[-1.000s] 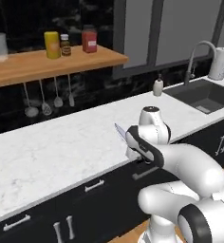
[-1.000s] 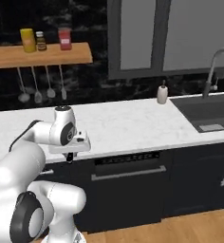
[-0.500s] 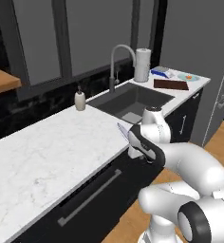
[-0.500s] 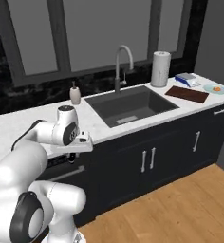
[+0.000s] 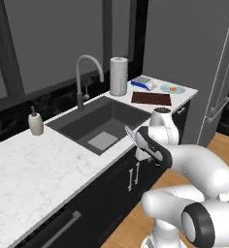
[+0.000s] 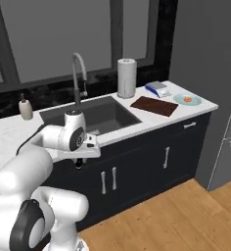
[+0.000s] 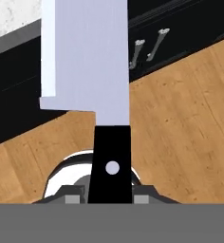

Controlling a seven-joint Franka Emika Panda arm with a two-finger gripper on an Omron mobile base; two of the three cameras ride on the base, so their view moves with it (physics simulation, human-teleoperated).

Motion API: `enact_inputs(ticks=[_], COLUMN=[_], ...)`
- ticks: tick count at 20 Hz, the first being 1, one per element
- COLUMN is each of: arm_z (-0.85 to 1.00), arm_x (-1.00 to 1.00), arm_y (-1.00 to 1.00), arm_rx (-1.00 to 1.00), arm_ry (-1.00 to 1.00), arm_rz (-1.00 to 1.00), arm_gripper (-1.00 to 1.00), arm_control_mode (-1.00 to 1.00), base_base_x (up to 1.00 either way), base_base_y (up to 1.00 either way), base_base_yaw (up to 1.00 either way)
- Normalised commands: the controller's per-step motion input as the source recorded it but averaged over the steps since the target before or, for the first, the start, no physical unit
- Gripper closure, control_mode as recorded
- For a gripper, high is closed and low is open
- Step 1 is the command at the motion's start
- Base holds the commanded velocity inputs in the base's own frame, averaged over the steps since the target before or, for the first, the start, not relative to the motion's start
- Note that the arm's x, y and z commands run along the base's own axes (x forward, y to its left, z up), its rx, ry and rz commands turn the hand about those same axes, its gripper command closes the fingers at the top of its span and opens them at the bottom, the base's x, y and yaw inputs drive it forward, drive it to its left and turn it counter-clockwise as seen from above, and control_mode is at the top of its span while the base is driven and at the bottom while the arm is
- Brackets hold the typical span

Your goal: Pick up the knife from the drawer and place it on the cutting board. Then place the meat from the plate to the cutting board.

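Note:
My gripper (image 7: 111, 197) is shut on the black handle of the knife (image 7: 85, 57), whose wide silver blade runs up the hand view over the wooden floor and the dark cabinet fronts. In the left base view the knife (image 5: 131, 134) sticks out of the hand in front of the sink's near edge. The dark reddish-brown cutting board (image 5: 151, 98) (image 6: 154, 106) lies on the counter to the right of the sink. Beyond it, the orange-red meat (image 5: 172, 88) (image 6: 187, 99) sits on a pale plate (image 5: 179, 90) (image 6: 194, 101). The drawer is in view.
A dark sink (image 5: 102, 123) with a curved faucet (image 5: 82, 77) lies to the left of the board. A paper towel roll (image 5: 118, 76) and a blue box (image 5: 143, 83) stand behind the board. A soap dispenser (image 5: 36, 123) is at the left, a tall grey fridge (image 5: 223, 72) at the right.
The whole picture has shifted as the base drove right along the counter; the board and plate are now closer. The knife stays held in the gripper.

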Motion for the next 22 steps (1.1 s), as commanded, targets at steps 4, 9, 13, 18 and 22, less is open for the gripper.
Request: enact_inputs(ticks=[4, 9, 13, 18, 22], arm_z=[0.00, 0.00, 0.00, 0.00, 0.00], arm_x=[0.00, 0.00, 0.00, 0.00, 0.00], arm_y=[0.00, 0.00, 0.00, 0.00, 0.00], arm_rx=[0.00, 0.00, 0.00, 0.00, 0.00], arm_ry=[0.00, 0.00, 0.00, 0.00, 0.00], arm_rz=[0.00, 0.00, 0.00, 0.00, 0.00], arm_gripper=[1.00, 1.00, 1.00, 1.00, 1.00], arm_control_mode=[1.00, 1.00, 1.00, 1.00, 1.00], base_base_x=[0.99, 0.64, 0.66, 0.68, 0.42], base_base_y=[-1.00, -1.00, -1.00, -1.00, -0.97], base_base_yaw=[0.22, 0.26, 0.33, 0.49, 0.59])
